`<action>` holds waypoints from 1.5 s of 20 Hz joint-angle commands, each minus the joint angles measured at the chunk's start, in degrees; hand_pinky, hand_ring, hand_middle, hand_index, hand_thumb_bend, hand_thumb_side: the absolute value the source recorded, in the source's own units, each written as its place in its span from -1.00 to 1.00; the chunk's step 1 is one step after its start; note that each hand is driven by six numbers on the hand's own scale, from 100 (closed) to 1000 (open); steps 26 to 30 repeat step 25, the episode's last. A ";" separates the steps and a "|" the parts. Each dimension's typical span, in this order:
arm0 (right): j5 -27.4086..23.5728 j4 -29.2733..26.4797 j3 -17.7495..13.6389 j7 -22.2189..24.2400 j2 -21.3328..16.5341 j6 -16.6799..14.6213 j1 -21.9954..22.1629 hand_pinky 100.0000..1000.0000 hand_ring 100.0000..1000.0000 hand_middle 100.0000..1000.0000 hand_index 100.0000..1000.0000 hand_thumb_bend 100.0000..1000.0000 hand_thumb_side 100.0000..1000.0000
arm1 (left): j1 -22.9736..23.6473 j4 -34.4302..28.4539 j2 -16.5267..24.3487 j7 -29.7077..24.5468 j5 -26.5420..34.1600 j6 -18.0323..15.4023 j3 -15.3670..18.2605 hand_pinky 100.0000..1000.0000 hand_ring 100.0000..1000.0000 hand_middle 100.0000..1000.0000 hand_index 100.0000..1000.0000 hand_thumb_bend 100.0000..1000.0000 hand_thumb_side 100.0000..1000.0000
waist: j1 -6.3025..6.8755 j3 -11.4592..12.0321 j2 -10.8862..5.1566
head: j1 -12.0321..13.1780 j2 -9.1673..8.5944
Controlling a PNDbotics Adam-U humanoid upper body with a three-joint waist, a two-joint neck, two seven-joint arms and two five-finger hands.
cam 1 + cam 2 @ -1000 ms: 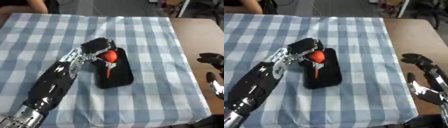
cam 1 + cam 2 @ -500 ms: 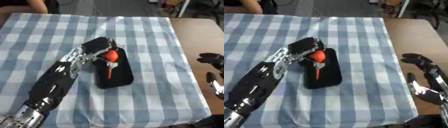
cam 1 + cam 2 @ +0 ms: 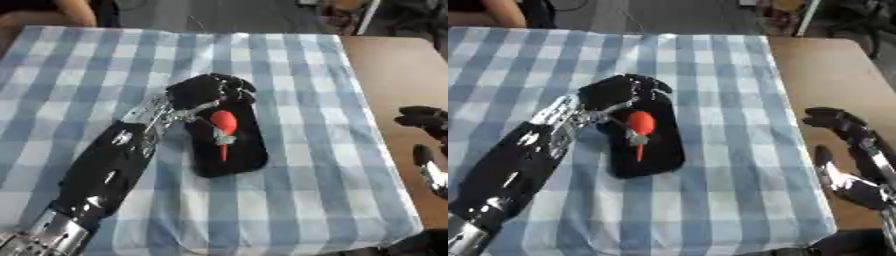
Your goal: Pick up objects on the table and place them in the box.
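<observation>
A black box [image 3: 243, 156] lies on the blue-checked cloth [image 3: 306, 100] in the middle of the table. Inside it rests a red thing [image 3: 223, 121] with a round head and a thin red stem pointing toward me. My left hand [image 3: 203, 93] hovers over the box's far end, just above the red head, fingers loosely bent and holding nothing. The left forearm slants in from the lower left. My right hand [image 3: 852, 134] hovers open at the right edge, fingers up, away from the box.
Bare brown tabletop [image 3: 394, 65] shows to the right of the cloth, under the right hand. Chair legs and floor lie beyond the far edge. The cloth's near edge hangs off the table front.
The red thing has left the left hand's fingers and now lies lower in the box. The hand has hardly moved, and the right hand is still.
</observation>
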 commanded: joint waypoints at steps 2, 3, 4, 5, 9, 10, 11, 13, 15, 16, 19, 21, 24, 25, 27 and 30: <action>-0.19 -1.08 -0.15 16.78 -0.66 -16.70 -0.53 0.64 0.57 0.65 0.64 -1.00 -0.32 | -1.19 -0.59 0.44 0.93 -1.02 0.13 0.22 0.42 0.54 0.64 0.65 0.02 0.31 | 0.00 -0.09 -0.68 | 0.38 0.01; -0.18 -1.09 -0.16 16.77 -0.66 -16.70 -0.53 0.64 0.57 0.65 0.64 -1.00 -0.32 | -1.18 -0.53 0.42 1.05 -1.17 0.15 0.22 0.42 0.54 0.64 0.65 0.02 0.31 | -0.01 -0.09 -0.68 | 0.38 0.01; -0.18 -1.09 -0.18 16.75 -0.66 -16.70 -0.53 0.64 0.57 0.65 0.64 -1.00 -0.32 | -1.18 -0.48 0.41 1.16 -1.30 0.17 0.23 0.42 0.54 0.64 0.66 0.02 0.31 | -0.01 -0.09 -0.68 | 0.38 0.01; -0.17 -1.10 -0.19 16.73 -0.66 -16.70 -0.53 0.64 0.57 0.65 0.64 -1.00 -0.32 | -1.19 -0.45 0.39 1.26 -1.40 0.19 0.24 0.42 0.54 0.64 0.66 0.02 0.31 | -0.02 -0.08 -0.67 | 0.39 0.01; -0.11 -1.07 -0.17 16.72 -0.68 -16.70 -0.50 0.64 0.57 0.65 0.64 -1.00 -0.32 | -1.21 -0.37 0.36 1.55 -1.57 0.45 0.27 0.42 0.54 0.64 0.65 0.00 0.32 | -0.04 -0.03 -0.67 | 0.40 0.01; -0.11 -1.08 -0.18 16.71 -0.67 -16.70 -0.50 0.64 0.57 0.65 0.64 -1.00 -0.32 | -1.18 -0.35 0.37 1.58 -1.57 0.56 0.29 0.42 0.54 0.64 0.65 -0.03 0.33 | -0.05 -0.02 -0.67 | 0.38 0.01; -0.12 -1.09 -0.21 16.68 -0.67 -16.70 -0.50 0.64 0.57 0.65 0.64 -1.00 -0.33 | -1.13 -0.33 0.36 1.61 -1.47 0.66 0.34 0.42 0.54 0.64 0.65 -0.07 0.34 | -0.05 -0.01 -0.67 | 0.36 0.01; -0.10 -1.08 -0.25 16.65 -0.68 -16.70 -0.47 0.64 0.57 0.65 0.64 -1.00 -0.32 | -0.96 -0.56 0.34 1.91 -0.55 0.66 0.53 0.40 0.54 0.66 0.66 -0.15 0.36 | -0.04 0.03 -0.68 | 0.28 -0.01; -0.05 -1.07 -0.28 16.62 -0.70 -16.70 -0.43 0.64 0.57 0.65 0.64 -1.00 -0.32 | -0.60 -1.42 0.41 2.91 2.43 0.89 0.97 0.39 0.54 0.69 0.67 -0.34 0.47 | -0.02 0.11 -0.68 | 0.19 0.00; -0.03 -1.08 -0.29 16.61 -0.71 -16.70 -0.42 0.64 0.57 0.65 0.64 -1.00 -0.33 | -0.39 -1.93 0.42 3.55 4.77 1.21 1.24 0.38 0.56 0.76 0.72 -0.93 1.00 | -0.02 0.14 -0.68 | 0.13 0.00; 0.04 -1.10 -0.35 16.54 -0.71 -16.70 -0.41 0.64 0.57 0.65 0.64 -1.00 -0.33 | 0.74 -5.01 0.80 5.44 17.32 3.65 1.95 0.33 0.53 0.77 0.67 -1.00 1.00 | -0.01 0.21 -0.67 | -0.06 -0.07; 0.10 -1.11 -0.44 16.46 -0.72 -16.70 -0.39 0.64 0.57 0.65 0.64 -1.00 -0.33 | 1.84 -8.64 1.74 3.95 25.99 6.58 2.23 0.30 0.51 0.76 0.64 -1.00 1.00 | 0.01 0.33 -0.67 | -0.27 -0.12; 0.27 -1.08 -0.59 16.31 -0.76 -16.70 -0.29 0.64 0.57 0.65 0.64 -1.00 -0.32 | 3.85 -15.51 3.75 0.51 36.92 12.37 3.86 0.28 0.50 0.76 0.61 -0.98 1.00 | 0.10 0.63 -0.73 | -0.71 -0.11; 0.34 -1.08 -0.68 16.24 -0.79 -16.70 -0.23 0.64 0.57 0.65 0.64 -1.00 -0.33 | 4.84 -18.18 4.59 -0.17 40.13 14.46 4.93 0.28 0.49 0.75 0.60 -0.98 1.00 | 0.15 0.77 -0.75 | -0.93 -0.13; 0.34 -1.08 -0.68 16.24 -0.79 -16.70 -0.23 0.64 0.57 0.65 0.64 -1.00 -0.33 | 4.84 -18.18 4.59 -0.17 40.13 14.46 4.93 0.28 0.49 0.75 0.60 -0.98 1.00 | 0.15 0.77 -0.75 | -0.93 -0.13; 0.34 -1.08 -0.68 16.24 -0.79 -16.70 -0.23 0.64 0.57 0.65 0.64 -1.00 -0.33 | 4.84 -18.18 4.59 -0.17 40.13 14.46 4.93 0.28 0.49 0.75 0.60 -0.98 1.00 | 0.15 0.77 -0.75 | -0.93 -0.13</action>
